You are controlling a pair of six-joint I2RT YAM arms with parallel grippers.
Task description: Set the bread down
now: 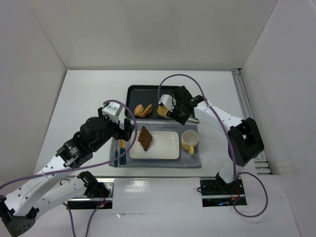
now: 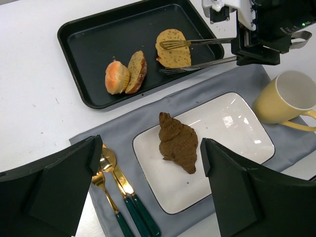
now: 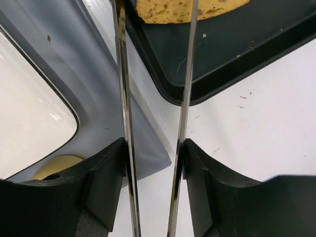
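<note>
A dark brown croissant [image 1: 145, 138] [image 2: 178, 143] lies on the left part of the white rectangular plate [image 1: 168, 148] [image 2: 232, 133]. My left gripper [image 1: 129, 133] [image 2: 150, 192] is open and empty, hovering by the plate's far left corner. My right gripper [image 1: 178, 111] [image 3: 153, 163] is shut on metal tongs [image 2: 197, 54] [image 3: 185, 98]. The tongs' tips lie on either side of a seeded bread slice [image 1: 162, 111] [image 2: 174, 48] [image 3: 187, 10] in the black tray [image 1: 133, 94] [image 2: 98, 44] [image 3: 222, 59]. A bun [image 2: 118, 77] and another slice [image 2: 137, 71] lie in the tray's left part.
A grey mat [image 2: 123, 128] [image 3: 98, 74] lies under the plate. A yellow cup [image 1: 189, 141] [image 2: 289, 98] stands right of the plate. Gold cutlery with green handles [image 1: 118, 150] [image 2: 113, 182] lies left of it. White walls enclose the table.
</note>
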